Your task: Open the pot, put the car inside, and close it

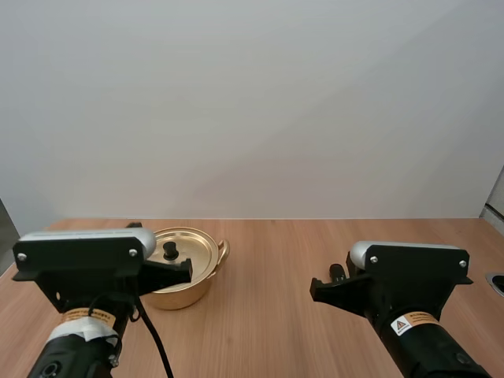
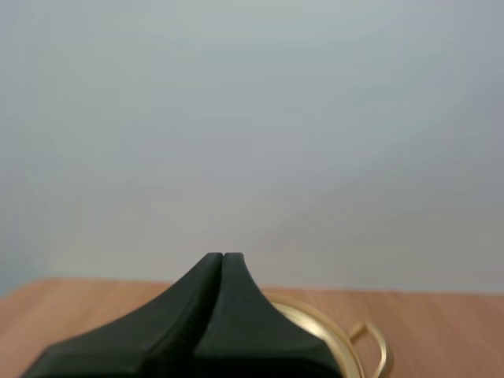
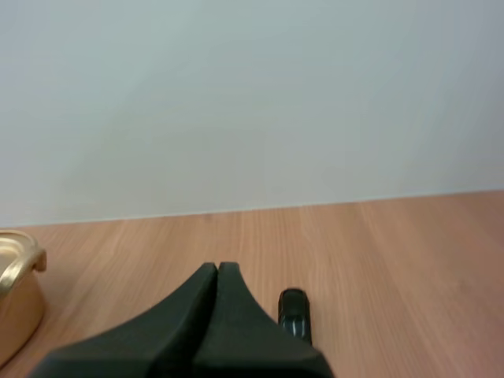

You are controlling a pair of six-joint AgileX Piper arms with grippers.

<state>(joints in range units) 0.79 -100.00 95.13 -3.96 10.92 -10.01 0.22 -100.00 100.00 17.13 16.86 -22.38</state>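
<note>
A golden pot (image 1: 186, 294) stands on the wooden table at the left, its lid (image 1: 195, 247) on, with a black knob (image 1: 170, 250). My left gripper (image 1: 187, 268) is held level, well above the table, pointing forward, fingers shut on nothing; in the left wrist view the gripper (image 2: 223, 257) is one dark wedge in front of the pot's rim (image 2: 335, 340). My right gripper (image 1: 314, 290), also shut and empty, is at the right. A small black object (image 1: 337, 272), apparently the car, lies just behind it. In the right wrist view the car (image 3: 294, 313) sits beside the gripper (image 3: 218, 266), partly hidden.
The pot's side handle (image 2: 375, 346) points toward the table's middle. The pot (image 3: 16, 293) sits well to the left of the right gripper. Bare wooden tabletop (image 1: 268, 268) lies between the two arms, and a plain pale wall stands behind the table's far edge.
</note>
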